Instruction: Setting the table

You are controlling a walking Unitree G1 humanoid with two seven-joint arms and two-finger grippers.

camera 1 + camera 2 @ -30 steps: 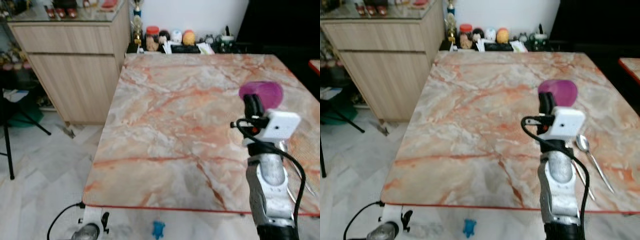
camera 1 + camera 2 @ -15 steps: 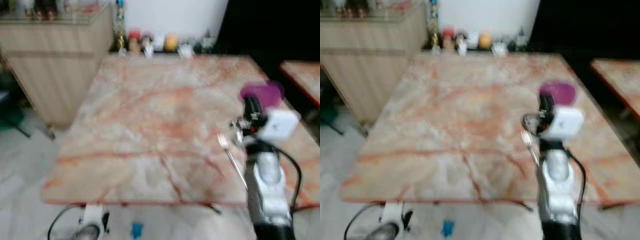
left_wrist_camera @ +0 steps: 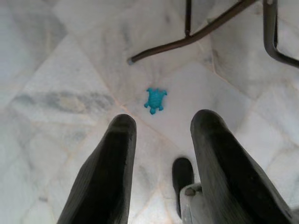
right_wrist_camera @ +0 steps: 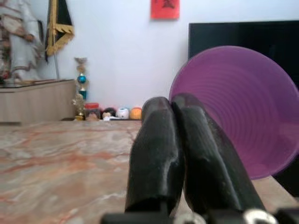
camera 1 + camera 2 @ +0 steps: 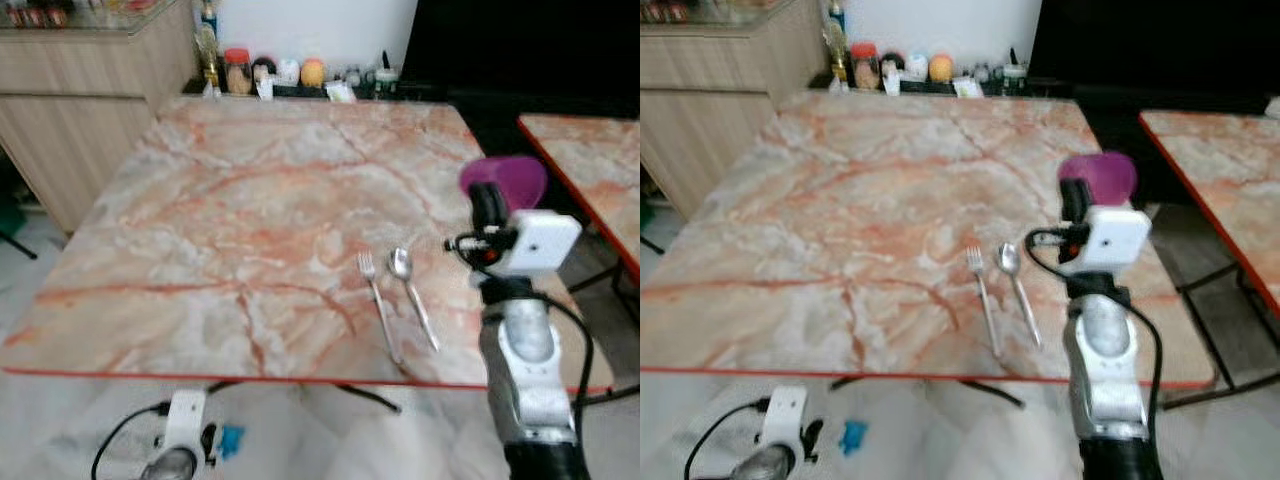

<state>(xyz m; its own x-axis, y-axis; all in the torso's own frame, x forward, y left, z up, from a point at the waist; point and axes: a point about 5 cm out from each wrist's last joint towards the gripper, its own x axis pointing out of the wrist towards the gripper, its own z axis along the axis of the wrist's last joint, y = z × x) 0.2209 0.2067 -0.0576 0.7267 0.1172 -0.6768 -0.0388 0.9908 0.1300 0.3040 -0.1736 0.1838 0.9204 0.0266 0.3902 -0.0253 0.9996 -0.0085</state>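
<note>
White marble tile floor (image 5: 60, 410) in front, with a small blue turtle-shaped toy (image 3: 154, 100) lying on it near dark metal desk legs (image 3: 196, 32). Left end effector (image 3: 161, 140) hangs low over that floor, fingers apart, holding nothing.

Marble desk (image 5: 200, 230) with a red edge band along the near side. Right arm rises at the near right corner of the desk; right end effector (image 4: 175, 140) has its fingers pressed together on the rim of a purple plastic cup (image 5: 505, 180), held above the desk's right edge. From the right wrist view the cup's open mouth faces the camera, tilted on its side.

Fork (image 5: 378, 305) and spoon (image 5: 412, 295) lie flat on the desk, side by side and roughly parallel, just left of the right arm, heads pointing away from the robot, handle ends near the front edge. Everything left of the cutlery is bare desktop, out to the left and far edges.

Open gap on the right between this desk and a second red-edged marble desk (image 5: 585, 170).

Far edge: row of jars and small ornaments (image 5: 270, 75) against the white wall. Wooden cabinet (image 5: 70, 110) stands at the far left, close to the desk corner.
</note>
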